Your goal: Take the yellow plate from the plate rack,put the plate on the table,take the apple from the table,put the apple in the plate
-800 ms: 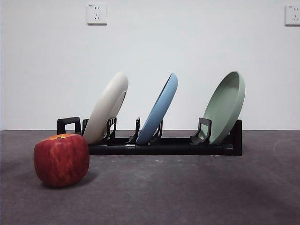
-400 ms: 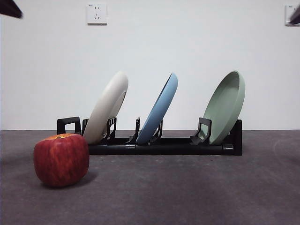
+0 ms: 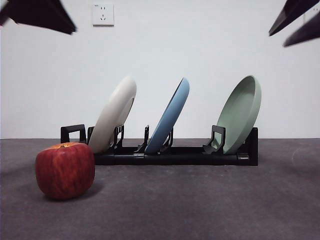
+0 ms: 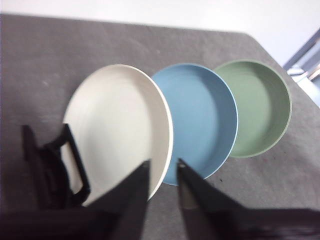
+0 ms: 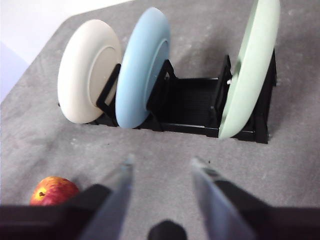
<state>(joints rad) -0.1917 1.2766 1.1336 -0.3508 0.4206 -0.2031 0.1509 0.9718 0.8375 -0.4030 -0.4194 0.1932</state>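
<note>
Grey table [image 3: 200, 205] beneath our two arms, yellow plate [image 3: 114, 116] leaning in the plate rack [image 3: 175, 155] at its nine o'clock end, apple [image 3: 65, 170] nearer at seven o'clock, our left gripper [image 4: 163, 170] above the plate's rim with jaws slightly parted, our right gripper [image 5: 161, 170] partly open, both empty.

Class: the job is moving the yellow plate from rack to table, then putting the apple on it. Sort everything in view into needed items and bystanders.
Needed: yellow plate, plate rack, table, apple.

Bystanders: blue plate, green plate, wall sockets.
</note>
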